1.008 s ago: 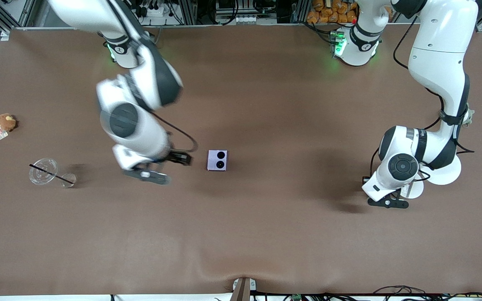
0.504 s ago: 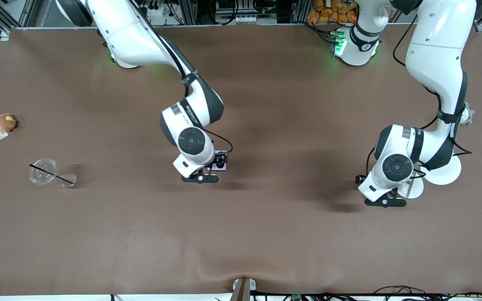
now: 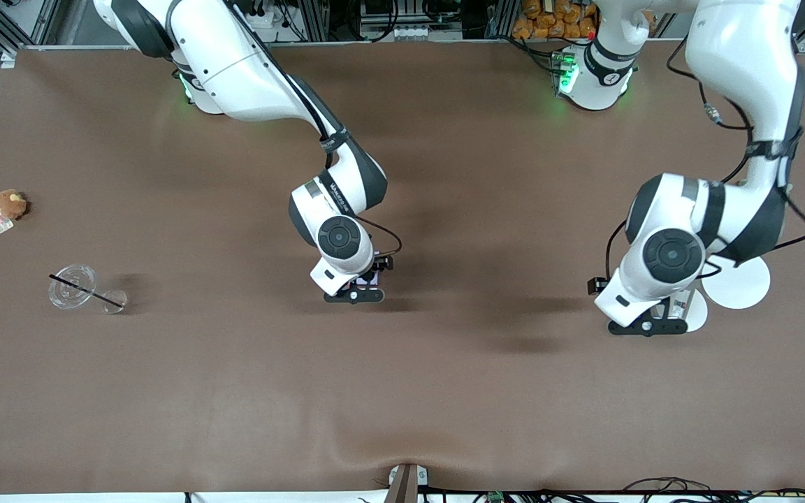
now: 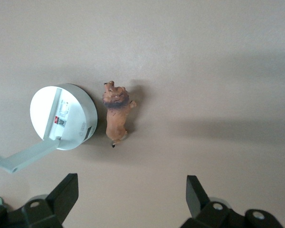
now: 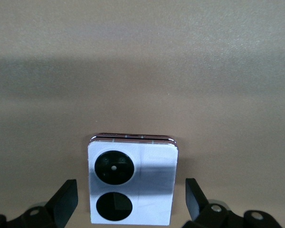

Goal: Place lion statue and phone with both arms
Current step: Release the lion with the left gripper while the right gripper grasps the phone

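Note:
The phone (image 5: 133, 187), pale lavender with two black camera circles, lies flat on the brown table. My right gripper (image 5: 131, 199) is open low over it, with one finger on each side and neither touching. In the front view the right gripper (image 3: 364, 283) hides nearly all of the phone. The lion statue (image 4: 116, 114), reddish-brown with a darker mane, lies on the table beside a white round disc (image 4: 61, 116). My left gripper (image 4: 132, 194) is open and empty above the table, with the lion ahead of its fingertips, not between them. In the front view the left gripper (image 3: 657, 318) hides the lion.
Two white discs (image 3: 741, 283) lie near the left arm's end of the table. A round brown plush with a tag (image 3: 8, 205) and a clear cup with a black straw (image 3: 74, 286) lie near the right arm's end. The brown table mat (image 3: 444, 391) is bare nearer the camera.
My right arm has swung from beside the phone to right over it and come down. My left arm has risen well up and shifted slightly over the white discs.

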### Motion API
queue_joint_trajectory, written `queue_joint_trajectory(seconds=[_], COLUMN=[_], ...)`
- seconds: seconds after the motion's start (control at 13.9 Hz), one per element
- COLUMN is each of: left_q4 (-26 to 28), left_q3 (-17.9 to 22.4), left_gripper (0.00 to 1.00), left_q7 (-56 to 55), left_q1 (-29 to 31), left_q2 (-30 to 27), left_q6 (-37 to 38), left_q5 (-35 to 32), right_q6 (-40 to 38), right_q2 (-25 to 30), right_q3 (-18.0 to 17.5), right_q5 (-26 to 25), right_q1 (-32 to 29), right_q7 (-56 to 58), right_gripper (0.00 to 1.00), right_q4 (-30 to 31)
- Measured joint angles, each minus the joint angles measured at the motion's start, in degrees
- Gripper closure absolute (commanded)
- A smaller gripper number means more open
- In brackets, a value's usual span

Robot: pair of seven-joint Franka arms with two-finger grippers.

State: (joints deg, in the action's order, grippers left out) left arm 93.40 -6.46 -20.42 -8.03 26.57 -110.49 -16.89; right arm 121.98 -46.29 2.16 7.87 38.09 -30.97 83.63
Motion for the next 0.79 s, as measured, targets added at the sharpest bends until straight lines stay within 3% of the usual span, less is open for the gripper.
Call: queue_joint_trajectory(seconds=[0.79], left_q4=[-9.39], left_q3=[0.05], left_gripper=[0.0], left_q7=[0.94], left_q1=[0.81], left_q2=[-9.33], left_q6=[9.2], left_q5=[7.57], right_q6=[0.83], right_q2=[-1.72], right_q3=[0.04], right_q5=[-0.01], right_q1=[0.0], right_q7=[0.1], right_gripper=[0.0], right_q4=[0.02])
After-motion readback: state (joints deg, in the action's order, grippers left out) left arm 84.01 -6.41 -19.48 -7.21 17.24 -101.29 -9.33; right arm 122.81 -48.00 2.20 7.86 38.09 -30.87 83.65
